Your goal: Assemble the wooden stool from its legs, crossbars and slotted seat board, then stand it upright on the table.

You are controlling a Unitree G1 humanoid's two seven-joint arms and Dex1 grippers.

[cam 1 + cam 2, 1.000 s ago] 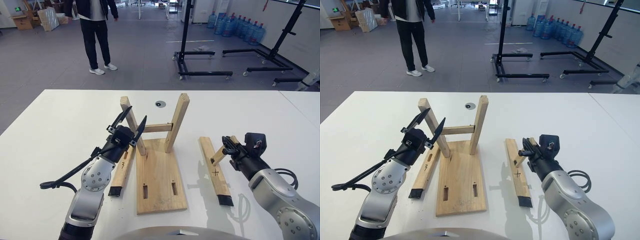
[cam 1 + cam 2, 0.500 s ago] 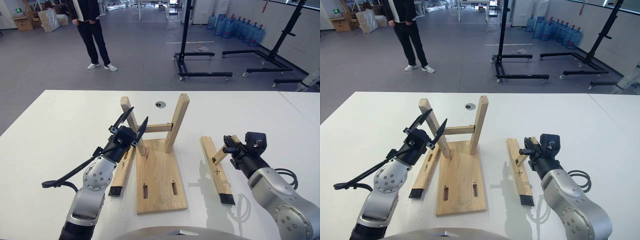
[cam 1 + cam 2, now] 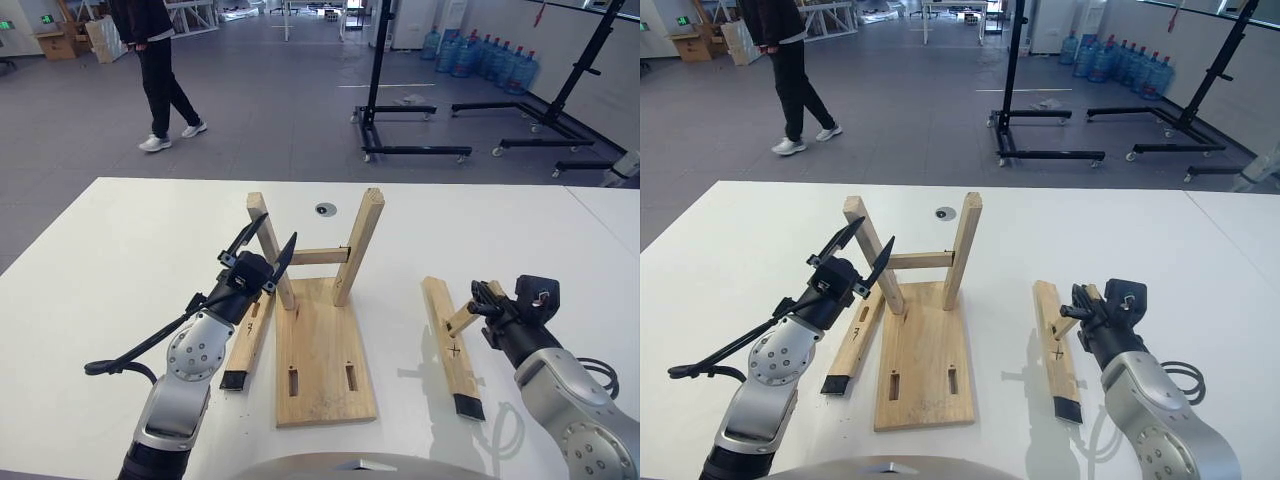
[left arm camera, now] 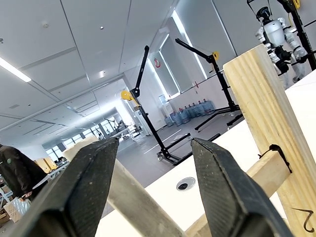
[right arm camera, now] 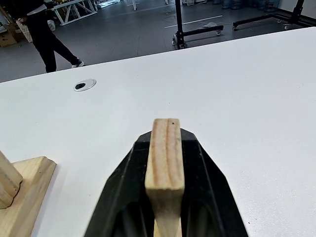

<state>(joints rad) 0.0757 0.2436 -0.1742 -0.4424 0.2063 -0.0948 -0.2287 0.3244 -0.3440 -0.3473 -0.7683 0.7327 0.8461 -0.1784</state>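
The slotted seat board (image 3: 322, 350) lies flat on the white table (image 3: 140, 250). Two legs stand in its far end, the left leg (image 3: 270, 250) tilted and the right leg (image 3: 360, 245) leaning, joined by a crossbar (image 3: 318, 256). My left gripper (image 3: 264, 247) is open with its fingers (image 4: 84, 197) either side of the left leg. A loose leg (image 3: 247, 343) lies left of the board. To the right lies another leg (image 3: 452, 348) with a short crossbar (image 5: 166, 163) sticking out of it. My right gripper (image 3: 490, 308) is shut on that crossbar's end.
A round cable hole (image 3: 325, 209) sits in the table beyond the standing legs. Bare table spreads to the left and far right. Black wheeled racks (image 3: 410, 100) stand on the floor behind the table.
My right gripper has shifted to the right, taking the crossbar and its leg farther from the seat board. The left arm and the standing legs have stayed put.
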